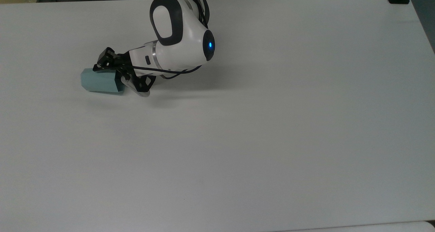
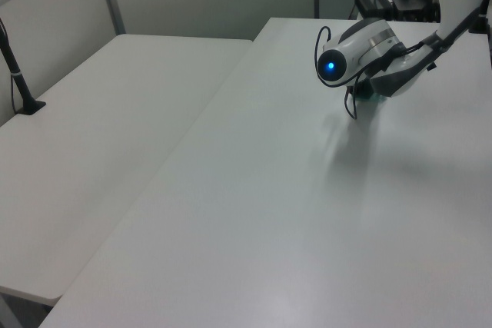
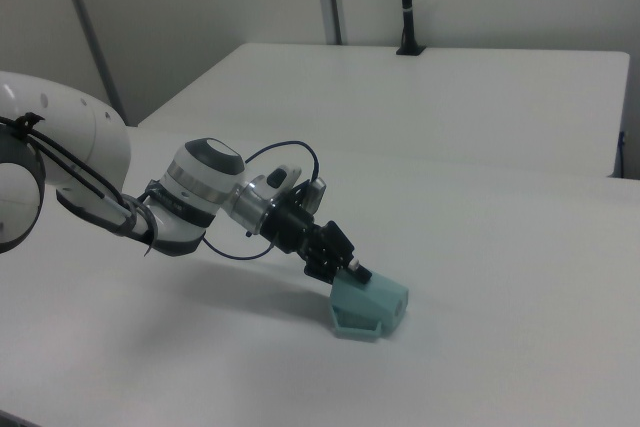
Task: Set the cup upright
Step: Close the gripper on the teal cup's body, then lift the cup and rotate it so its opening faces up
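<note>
While lying on its side on the white tabletop [image 1: 272, 123], the teal cup [image 1: 98, 81] has the claw at its rim wall; arm [image 1: 180, 38] slants down.

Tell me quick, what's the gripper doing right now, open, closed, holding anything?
Gripper: at the rim end of the cup, which lies on its side on the table; it is part open, but whether it is still closing cannot be told.
</note>
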